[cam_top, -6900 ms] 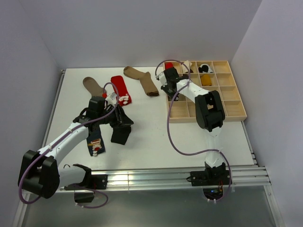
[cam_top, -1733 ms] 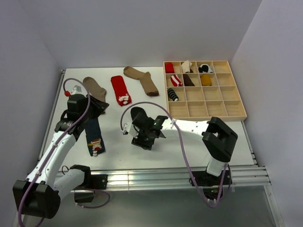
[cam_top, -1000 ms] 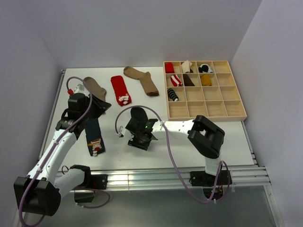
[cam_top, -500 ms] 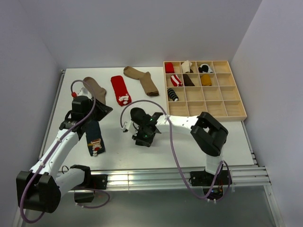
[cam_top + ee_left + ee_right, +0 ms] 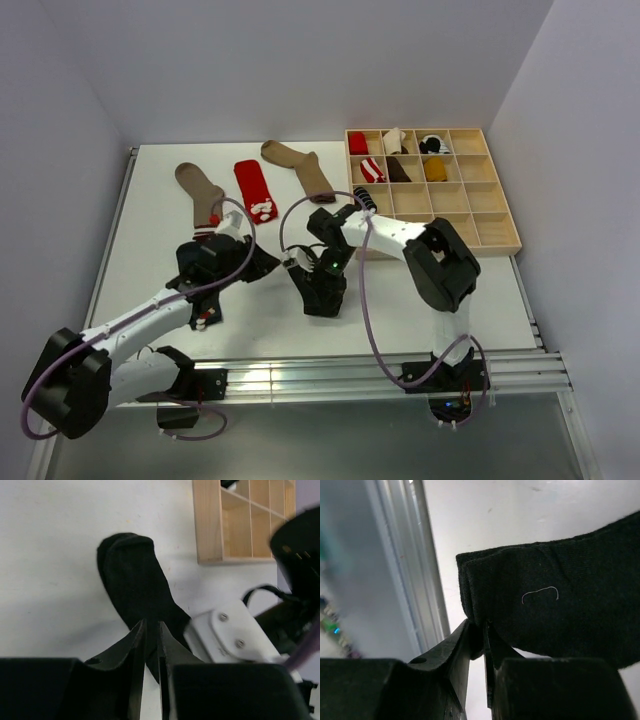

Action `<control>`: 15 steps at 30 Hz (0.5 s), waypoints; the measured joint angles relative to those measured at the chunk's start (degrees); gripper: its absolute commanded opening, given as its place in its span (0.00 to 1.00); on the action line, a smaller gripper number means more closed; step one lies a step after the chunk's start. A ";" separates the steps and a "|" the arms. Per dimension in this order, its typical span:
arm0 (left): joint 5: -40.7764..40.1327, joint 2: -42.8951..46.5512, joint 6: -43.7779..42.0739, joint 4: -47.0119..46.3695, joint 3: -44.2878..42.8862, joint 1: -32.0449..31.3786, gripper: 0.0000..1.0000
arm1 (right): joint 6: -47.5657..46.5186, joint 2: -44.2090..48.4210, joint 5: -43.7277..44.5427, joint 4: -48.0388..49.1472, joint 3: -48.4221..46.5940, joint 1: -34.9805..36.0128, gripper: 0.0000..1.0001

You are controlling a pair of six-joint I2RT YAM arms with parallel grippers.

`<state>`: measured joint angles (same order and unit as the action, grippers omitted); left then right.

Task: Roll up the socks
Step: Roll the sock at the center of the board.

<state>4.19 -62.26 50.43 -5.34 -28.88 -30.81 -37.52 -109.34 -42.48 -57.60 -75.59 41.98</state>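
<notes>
A plain black sock (image 5: 132,575) lies on the white table between the two arms, its far end rounded and folded. My left gripper (image 5: 151,627) is shut and empty above the table, the sock lying beyond its narrow jaws. My right gripper (image 5: 479,630) is shut on a doubled edge of the same sock (image 5: 555,610). From above, the left gripper (image 5: 265,262) and right gripper (image 5: 322,295) sit close together at the table's middle front, mostly hiding the black sock (image 5: 308,280). A navy patterned sock (image 5: 205,312) lies partly under the left arm.
Two tan socks (image 5: 197,185) (image 5: 300,168) and a red sock (image 5: 255,190) lie along the back of the table. A wooden compartment tray (image 5: 480,232) at the back right holds several rolled socks. Metal rails (image 5: 340,375) run along the front edge.
The left arm swung from the navy sock at the left over to the black sock. The right gripper closed on the sock's edge and shifted slightly right.
</notes>
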 measured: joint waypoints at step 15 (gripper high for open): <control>3.76 -10.60 -5.97 -24.96 7.08 -12.70 0.24 | -8.35 -15.65 -8.26 -15.15 -9.22 -4.74 0.20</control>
<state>7.94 -72.86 44.47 -30.30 -21.80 -43.51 -45.87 -124.99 -50.74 -72.75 -84.82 37.23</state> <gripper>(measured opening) 0.233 0.207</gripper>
